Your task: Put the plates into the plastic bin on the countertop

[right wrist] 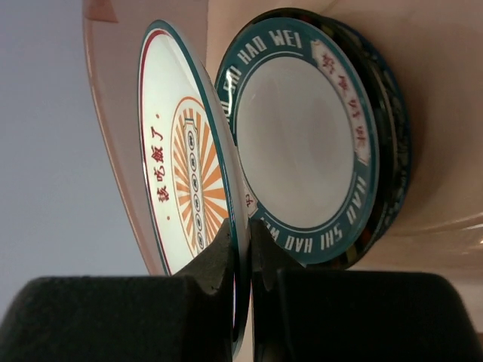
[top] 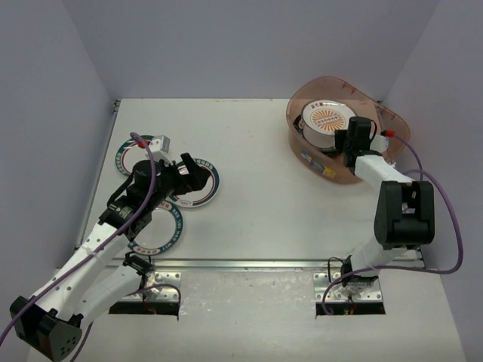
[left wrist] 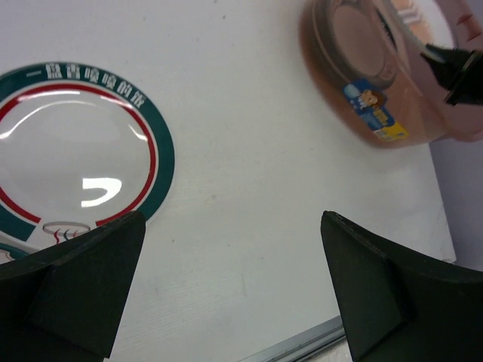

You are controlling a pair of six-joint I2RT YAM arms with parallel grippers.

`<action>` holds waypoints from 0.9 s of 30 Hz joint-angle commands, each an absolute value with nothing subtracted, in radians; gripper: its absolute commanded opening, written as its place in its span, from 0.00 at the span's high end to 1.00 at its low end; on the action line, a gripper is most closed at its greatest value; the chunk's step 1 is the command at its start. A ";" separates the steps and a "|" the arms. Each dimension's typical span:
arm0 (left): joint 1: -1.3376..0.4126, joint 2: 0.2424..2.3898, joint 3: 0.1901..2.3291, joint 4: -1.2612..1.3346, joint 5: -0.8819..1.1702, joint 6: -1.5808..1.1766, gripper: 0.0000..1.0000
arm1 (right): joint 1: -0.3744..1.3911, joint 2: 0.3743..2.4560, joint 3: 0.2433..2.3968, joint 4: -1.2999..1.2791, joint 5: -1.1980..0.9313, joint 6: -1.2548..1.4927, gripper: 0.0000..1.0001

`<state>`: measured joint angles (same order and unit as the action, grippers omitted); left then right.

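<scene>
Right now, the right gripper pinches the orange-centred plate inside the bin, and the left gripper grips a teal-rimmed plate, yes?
No: the left wrist view shows the left gripper wide open and empty; the teal-rimmed plate lies on the countertop. The right gripper does pinch the orange-centred plate inside the plastic bin.

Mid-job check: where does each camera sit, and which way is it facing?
Top external: above and behind the bases, looking down on the countertop; both arms show, left gripper over plates, right gripper in the plastic bin.
Left wrist: on the left arm, facing across the countertop toward the bin; its open jaws show.
Right wrist: inside the bin, facing the orange-centred plate its shut jaws pinch.
Shared: the bin, in all three.
</scene>
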<state>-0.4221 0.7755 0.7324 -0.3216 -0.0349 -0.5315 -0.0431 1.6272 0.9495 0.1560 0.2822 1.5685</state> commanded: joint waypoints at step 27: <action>-0.416 0.792 0.963 -0.666 -0.535 -0.389 0.00 | -0.060 1.943 1.650 -0.603 0.008 1.275 0.01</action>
